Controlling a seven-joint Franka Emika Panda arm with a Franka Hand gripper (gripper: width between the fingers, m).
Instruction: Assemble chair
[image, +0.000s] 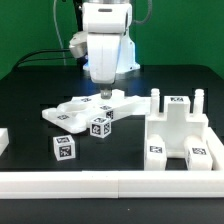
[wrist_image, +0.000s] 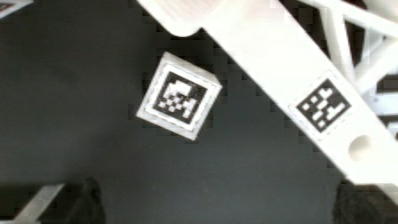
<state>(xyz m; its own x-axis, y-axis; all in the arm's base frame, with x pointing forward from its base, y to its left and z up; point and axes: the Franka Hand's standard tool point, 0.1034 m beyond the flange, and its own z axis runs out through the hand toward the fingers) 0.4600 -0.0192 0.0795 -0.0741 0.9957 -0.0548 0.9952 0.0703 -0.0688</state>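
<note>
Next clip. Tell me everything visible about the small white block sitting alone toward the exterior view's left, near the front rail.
The block is a small, squat square piece, apparently white plastic, with a black-and-white square tag on the face toward the camera. It sits upright on the black table, just behind the white border rail. Only the table touches it: it stands apart from the second tagged block and the flat slabs behind it. Its far sides are hidden.

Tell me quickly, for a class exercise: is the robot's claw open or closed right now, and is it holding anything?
Claw: open, holding nothing, poised above the flat chair pieces.
</note>
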